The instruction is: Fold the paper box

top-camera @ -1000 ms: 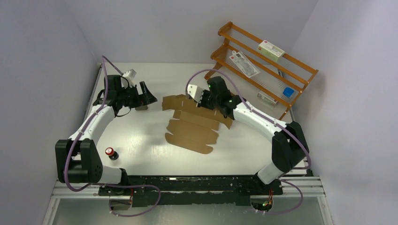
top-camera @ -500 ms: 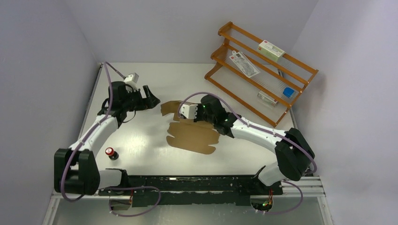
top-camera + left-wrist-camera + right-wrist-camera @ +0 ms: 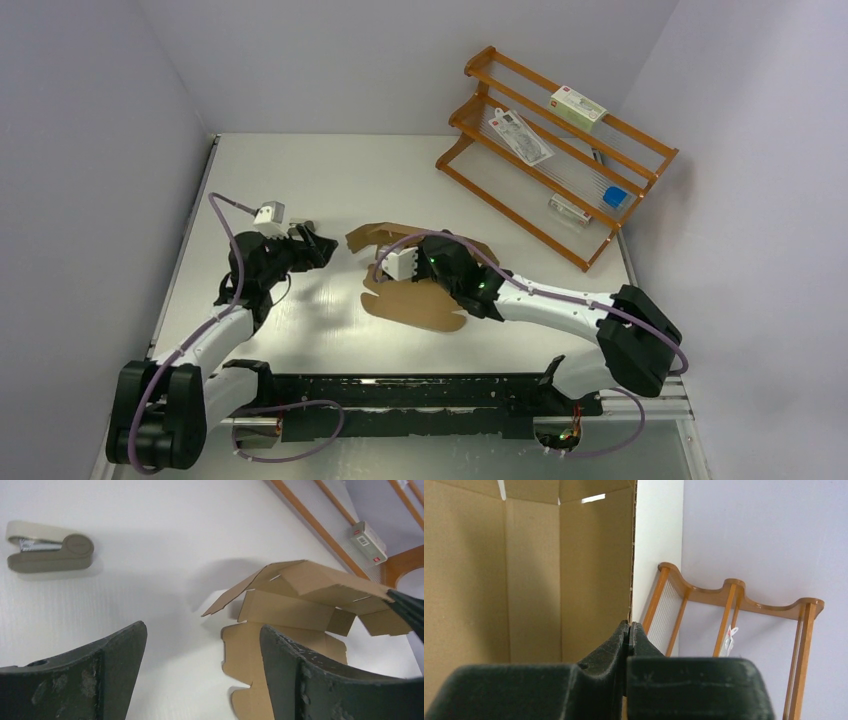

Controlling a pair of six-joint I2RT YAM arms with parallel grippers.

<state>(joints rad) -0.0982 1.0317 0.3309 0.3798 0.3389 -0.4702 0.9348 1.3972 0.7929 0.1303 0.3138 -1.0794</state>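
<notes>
The paper box [image 3: 425, 305], a brown die-cut cardboard sheet, lies mid-table with its far panels lifted and bent over the flat part [image 3: 295, 600]. My right gripper [image 3: 629, 627] is shut on the edge of a raised panel [image 3: 534, 570]. Its dark tip shows at the right edge of the left wrist view [image 3: 407, 611]. My left gripper [image 3: 318, 245] hovers just left of the box, open with nothing between its fingers [image 3: 202, 630]. The box's scalloped left edge lies just in front of the right finger [image 3: 300, 680].
A beige stapler [image 3: 47, 554] lies on the table left of the box. An orange wire rack [image 3: 560, 150] with small white packages [image 3: 578, 104] stands at the back right. Walls close in on the left, back and right.
The right gripper has drawn the box's far panels up and toward the near side, and the whole box has slid nearer. The left arm has swung nearer and lower beside the box.
</notes>
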